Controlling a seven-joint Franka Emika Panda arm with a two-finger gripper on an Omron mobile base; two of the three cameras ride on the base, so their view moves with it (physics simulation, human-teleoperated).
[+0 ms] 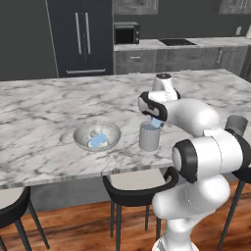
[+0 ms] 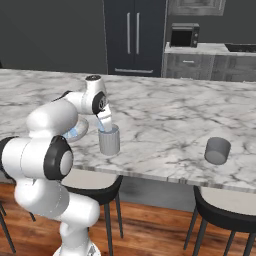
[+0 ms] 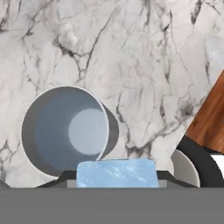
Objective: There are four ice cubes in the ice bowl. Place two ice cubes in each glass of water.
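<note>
On the counter: two glasses (image 2: 109, 140) (image 2: 218, 150), one bowl (image 1: 97, 136).

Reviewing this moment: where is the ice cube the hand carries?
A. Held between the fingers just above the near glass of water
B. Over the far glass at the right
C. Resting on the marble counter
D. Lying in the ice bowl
A: the ice cube sits clamped in the hand, right over the rim of the near glass of water.

Bowl (image 1: 97, 136) sits near the counter's (image 1: 44, 108) front edge, one glass (image 1: 149, 137) just right of it, other glass (image 2: 217, 150) way off right.
</note>
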